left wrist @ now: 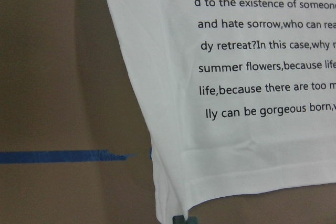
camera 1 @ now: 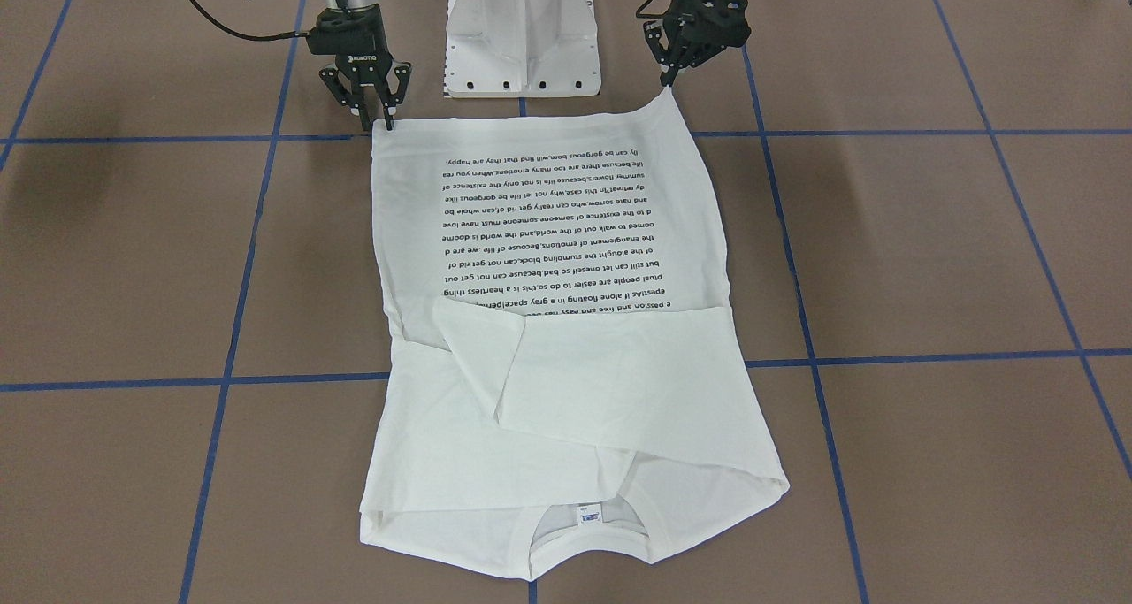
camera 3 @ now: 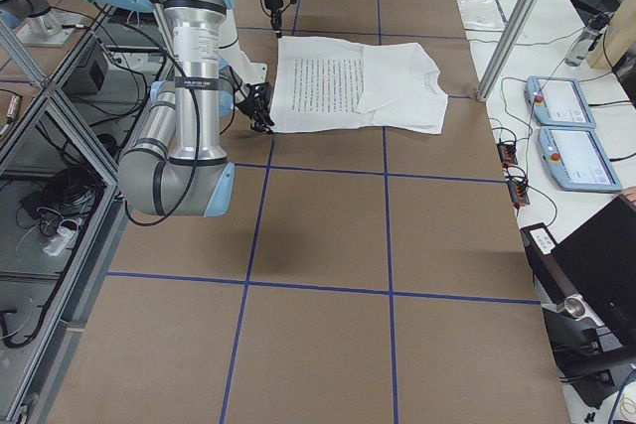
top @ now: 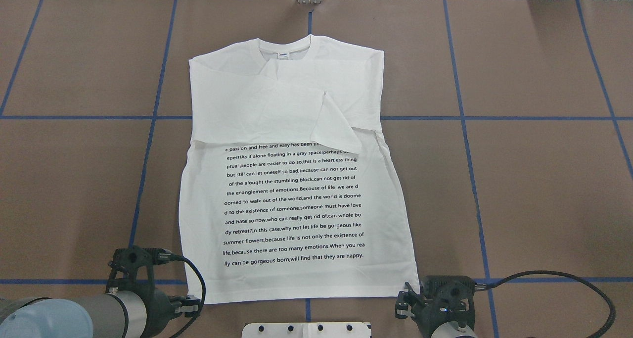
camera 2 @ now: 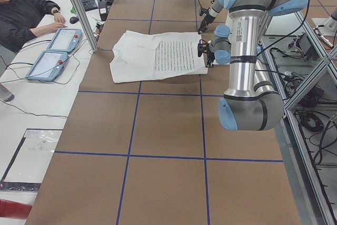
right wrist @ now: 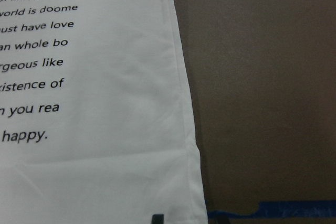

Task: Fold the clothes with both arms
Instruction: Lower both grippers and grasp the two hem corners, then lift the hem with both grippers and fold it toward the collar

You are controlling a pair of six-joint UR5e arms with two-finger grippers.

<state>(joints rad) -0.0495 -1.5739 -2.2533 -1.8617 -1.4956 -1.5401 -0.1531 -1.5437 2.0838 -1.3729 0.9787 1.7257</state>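
Our left gripper is closed on the shirt's hem corner, which it draws up into a small peak just off the table. Our right gripper has its fingers narrowing around the other hem corner. There the cloth lies flatter, and we judge it not yet pinched. Each wrist camera shows two dark fingertips at the bottom edge, by the hem. Between the two grippers the hem runs nearly straight, just in front of the pedestal. From there the shirt lies flat, print upward. The sleeves are already folded in across the chest and overlap each other, and the collar is at the far end, well away from us. We take the step in hand to be the lengthwise fold, with only the left corner grasped and the carry not yet begun. Once the right one is grasped too, we would raise both corners together and keep the hem taut between them. We would then carry it over the print toward the collar at an even pace, high enough not to drag the body or disturb the sleeves. Finally we would lay it square along the shoulders before letting go.
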